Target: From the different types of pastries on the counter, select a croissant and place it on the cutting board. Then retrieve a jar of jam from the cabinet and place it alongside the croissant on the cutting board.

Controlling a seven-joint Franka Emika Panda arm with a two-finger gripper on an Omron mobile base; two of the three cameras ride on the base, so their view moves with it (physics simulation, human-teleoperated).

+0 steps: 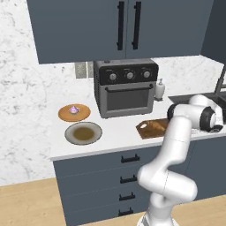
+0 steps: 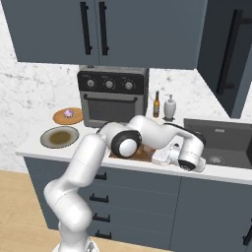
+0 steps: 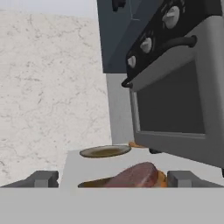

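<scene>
Kitchen: white marble wall [image 1: 26,66], wood floor [image 1: 26,203]. Slate-blue upper cabinets [image 1: 75,31] with black bar handles [image 1: 120,24]. White counter [image 1: 114,137] on slate-blue drawers [image 1: 97,185] with black pulls. Toaster oven [image 1: 126,86] stands at the back of the counter under the cabinets. Dark sink [image 2: 221,140] set in the counter to the right, soap dispenser [image 2: 170,107] and brown bottle [image 2: 156,103] between oven and sink. Light is flat, even.

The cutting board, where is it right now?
In the left base view the cutting board lies on the counter, in front of the toaster oven and toward its right side, partly hidden behind the robot's arm.
</scene>
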